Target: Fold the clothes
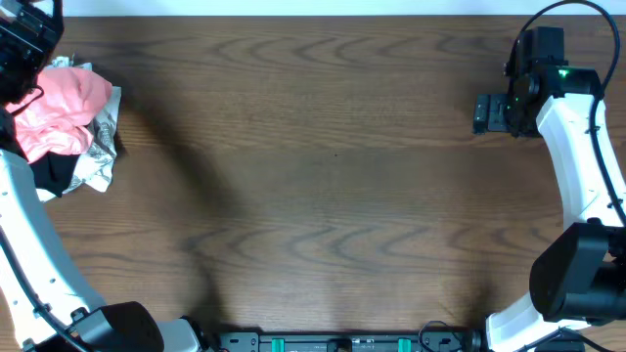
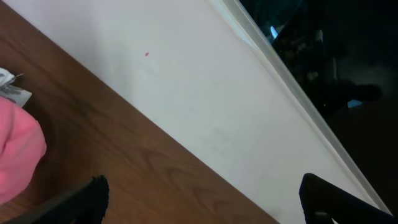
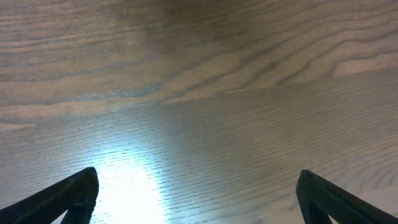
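Observation:
The clothes [image 1: 61, 106] lie crumpled at the far left of the table, a salmon-pink heap with no lettering showing. In the left wrist view only a pink fold [image 2: 17, 157] and a grey-and-white scrap show at the left edge. My left gripper [image 1: 27, 49] hovers by the heap's back-left corner. It is open [image 2: 202, 200], with bare wood between its fingers [image 2: 93, 194]. My right gripper [image 1: 483, 113] is far off at the back right. It is open too [image 3: 198, 190], its fingertips [image 3: 318, 194] wide apart over bare wood with nothing between them.
Under and beside the pink heap lie a black garment [image 1: 54, 174] and a grey-and-white patterned one [image 1: 100, 147]. The table's back edge [image 2: 163, 134] runs just behind the left gripper, with a white surface [image 2: 186, 74] beyond it.

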Robot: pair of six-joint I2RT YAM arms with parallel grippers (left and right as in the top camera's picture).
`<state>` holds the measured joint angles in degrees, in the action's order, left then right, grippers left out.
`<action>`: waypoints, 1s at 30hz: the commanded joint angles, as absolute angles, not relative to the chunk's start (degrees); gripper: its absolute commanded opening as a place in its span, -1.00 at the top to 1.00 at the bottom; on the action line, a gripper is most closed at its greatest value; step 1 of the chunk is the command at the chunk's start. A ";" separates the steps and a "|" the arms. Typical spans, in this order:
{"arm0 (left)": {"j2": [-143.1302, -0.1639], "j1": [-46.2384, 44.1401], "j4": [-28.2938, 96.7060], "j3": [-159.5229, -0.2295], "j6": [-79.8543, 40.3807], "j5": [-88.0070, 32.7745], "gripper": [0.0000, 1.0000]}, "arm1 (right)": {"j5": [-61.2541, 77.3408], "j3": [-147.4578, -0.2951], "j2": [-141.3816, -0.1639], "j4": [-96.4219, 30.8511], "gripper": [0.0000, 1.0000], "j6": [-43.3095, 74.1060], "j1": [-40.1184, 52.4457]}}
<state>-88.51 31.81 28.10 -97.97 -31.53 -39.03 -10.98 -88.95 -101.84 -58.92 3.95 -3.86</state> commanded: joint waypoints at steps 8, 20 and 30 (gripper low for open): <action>-88.84 31.94 27.97 -98.37 -31.59 -39.66 -0.96 | -11.55 -88.75 -102.02 -58.96 -0.98 4.86 -4.05; -88.84 31.94 27.97 -98.37 -31.59 -39.66 -0.96 | -11.55 -88.75 -100.22 -58.98 -0.99 4.89 -3.55; -88.84 31.94 27.99 -98.37 -31.59 -39.66 -0.96 | -11.57 -88.75 -79.88 -58.96 -0.99 4.89 3.73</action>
<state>-88.51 31.81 28.10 -97.97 -31.53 -39.05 -11.20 -88.38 -86.70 -58.85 3.97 1.48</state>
